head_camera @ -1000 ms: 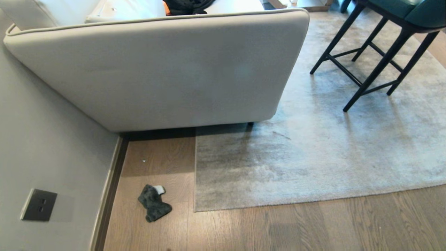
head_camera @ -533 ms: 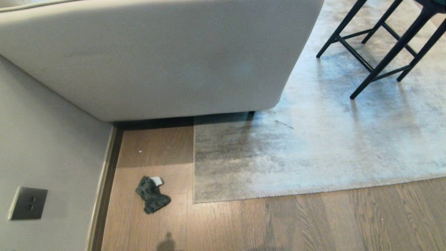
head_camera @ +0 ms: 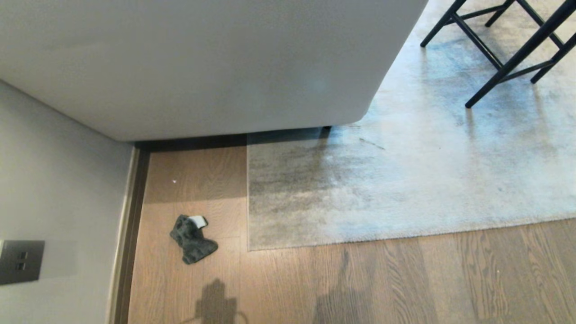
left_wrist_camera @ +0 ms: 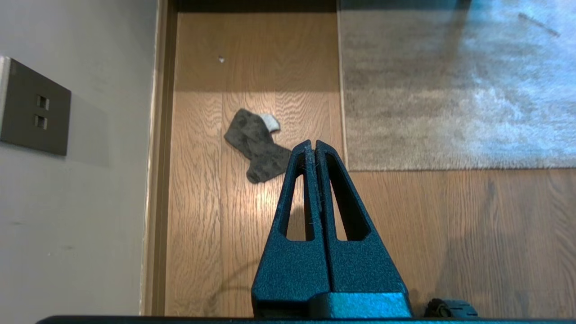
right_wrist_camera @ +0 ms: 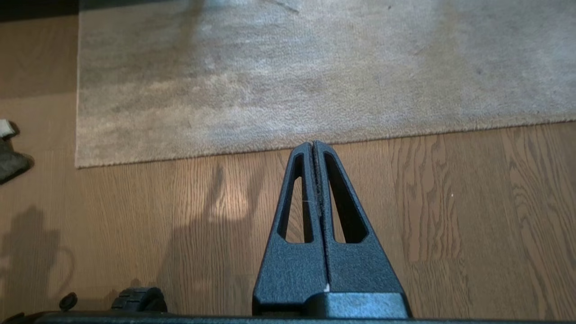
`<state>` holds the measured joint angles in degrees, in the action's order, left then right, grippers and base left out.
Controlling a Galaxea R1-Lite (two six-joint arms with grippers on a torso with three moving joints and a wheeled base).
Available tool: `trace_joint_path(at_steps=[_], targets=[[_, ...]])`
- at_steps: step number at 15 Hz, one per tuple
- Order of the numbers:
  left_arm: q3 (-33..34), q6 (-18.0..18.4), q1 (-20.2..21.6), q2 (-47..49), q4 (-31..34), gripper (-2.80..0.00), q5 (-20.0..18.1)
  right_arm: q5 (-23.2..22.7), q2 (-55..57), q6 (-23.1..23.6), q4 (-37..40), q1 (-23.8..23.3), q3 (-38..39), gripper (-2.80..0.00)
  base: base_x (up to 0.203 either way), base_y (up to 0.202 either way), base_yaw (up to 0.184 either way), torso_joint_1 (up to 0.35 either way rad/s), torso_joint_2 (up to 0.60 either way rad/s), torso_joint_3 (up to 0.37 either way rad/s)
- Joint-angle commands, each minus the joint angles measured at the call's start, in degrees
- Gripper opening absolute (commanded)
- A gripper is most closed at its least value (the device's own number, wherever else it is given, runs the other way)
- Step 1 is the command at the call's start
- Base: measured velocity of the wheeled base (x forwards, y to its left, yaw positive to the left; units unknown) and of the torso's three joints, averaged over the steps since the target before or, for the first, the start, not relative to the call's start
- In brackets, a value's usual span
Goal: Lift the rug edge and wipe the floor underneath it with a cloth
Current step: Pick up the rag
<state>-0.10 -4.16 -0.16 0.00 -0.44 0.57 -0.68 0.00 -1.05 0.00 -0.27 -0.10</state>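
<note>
A pale grey mottled rug lies flat on the brown wood floor (head_camera: 405, 279); its rug edge (head_camera: 360, 237) runs along the front to a square corner (head_camera: 249, 248) near the sofa. A small dark grey cloth (head_camera: 191, 239) lies crumpled on bare floor left of that corner, beside the wall. In the left wrist view the cloth (left_wrist_camera: 261, 146) sits just beyond my left gripper (left_wrist_camera: 312, 143), which is shut and empty above the floor. My right gripper (right_wrist_camera: 313, 144) is shut and empty too, over bare floor short of the rug edge (right_wrist_camera: 405, 133). Neither arm shows in the head view.
A beige sofa (head_camera: 202, 63) overhangs the rug's far left part. Black chair legs (head_camera: 499, 54) stand on the rug at the back right. A grey wall with a dark socket plate (head_camera: 20, 267) and skirting strip (head_camera: 128, 234) bounds the left side.
The whole head view has shifted: the camera has dipped, so sofa, rug, chair and cloth sit higher in the picture and my shadows now show on the floor. Nothing itself has moved.
</note>
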Motion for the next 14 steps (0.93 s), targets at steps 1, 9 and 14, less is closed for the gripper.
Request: trace_joint_path(at_steps=[1, 9, 14], targets=[[0.0, -0.1, 0.0, 0.0, 0.0, -2.8, 0.0, 0.0, 0.1, 0.0, 0.0, 0.0, 0.0, -2.8, 0.0, 0.0, 0.0, 0.005, 0.01, -0.194], [0.0, -0.1, 0.0, 0.0, 0.1, -2.8, 0.0, 0.0, 0.1, 0.0, 0.0, 0.0, 0.0, -2.8, 0.0, 0.0, 0.0, 0.002, 0.0, -0.197], [0.0, -0.1, 0.0, 0.0, 0.1, -2.8, 0.0, 0.0, 0.1, 0.0, 0.0, 0.0, 0.0, -2.8, 0.0, 0.0, 0.0, 0.004, 0.0, -0.199]])
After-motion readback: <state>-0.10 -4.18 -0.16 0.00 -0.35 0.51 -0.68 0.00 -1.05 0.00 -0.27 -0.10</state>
